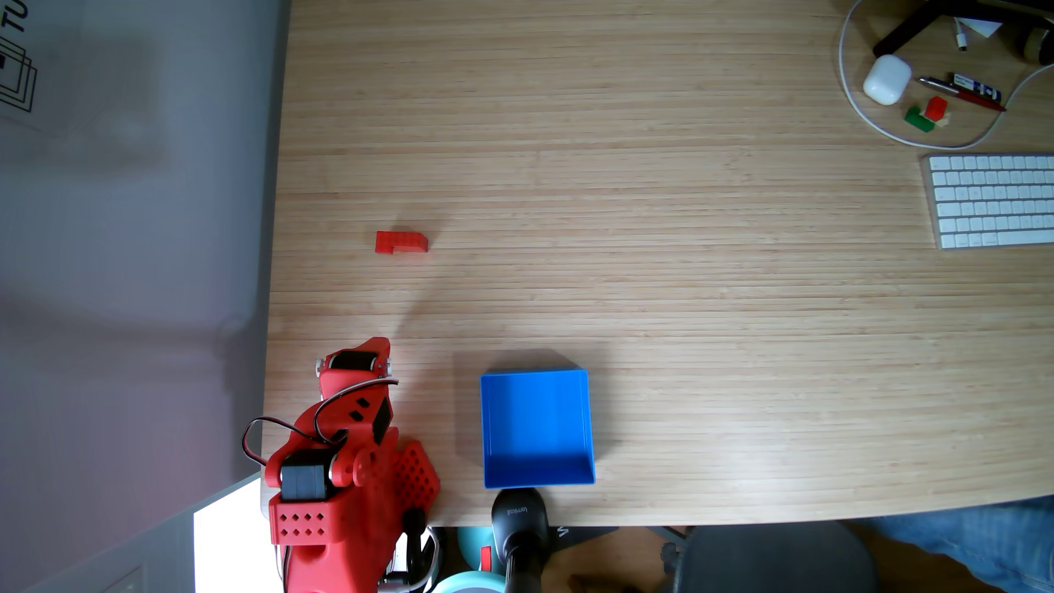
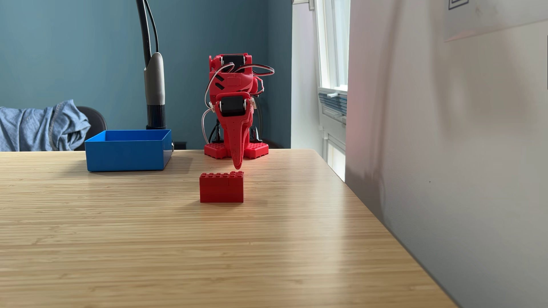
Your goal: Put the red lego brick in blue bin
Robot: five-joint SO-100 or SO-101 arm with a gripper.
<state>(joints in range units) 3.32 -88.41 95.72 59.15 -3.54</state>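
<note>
Red lego brick (image 2: 221, 187) sits free on counter (image 2: 178, 251) near folded arm's tool (image 2: 237, 165), which looks empty, though I can't tell how its jaws stand; likely light, rigid, slick plastic, best pinched across flat sides, blue bin (image 1: 536, 427) well apart.

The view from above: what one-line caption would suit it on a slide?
Red lego brick lies on the wooden table, apart from the folded red arm and empty blue bin.

From my side, the keyboard (image 1: 992, 200) runs off the right edge, and the arm's base (image 1: 342, 547) is cut by the bottom edge. The claw (image 2: 237, 164) points mostly down at the table (I can't tell how its jaws stand). The brick's (image 2: 221, 187) notch is visible.
</note>
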